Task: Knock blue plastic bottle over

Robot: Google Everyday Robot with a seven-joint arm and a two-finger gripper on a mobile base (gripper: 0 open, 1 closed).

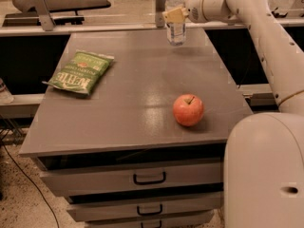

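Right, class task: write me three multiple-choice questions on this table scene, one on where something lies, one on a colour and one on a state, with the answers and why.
1. Where on the table does the green chip bag lie?
A. on the left side
B. at the right front corner
C. in the middle of the far edge

2. What colour is the apple?
A. green
B. yellow
C. red

3. How is the blue plastic bottle held?
A. on its side
B. upright
C. upside down

Answers:
1 A, the bag lies flat on the left half of the top.
2 C, its skin is red.
3 B, it is held upright off the table near the far edge, not yet knocked over, with the pincer level with its upper part.
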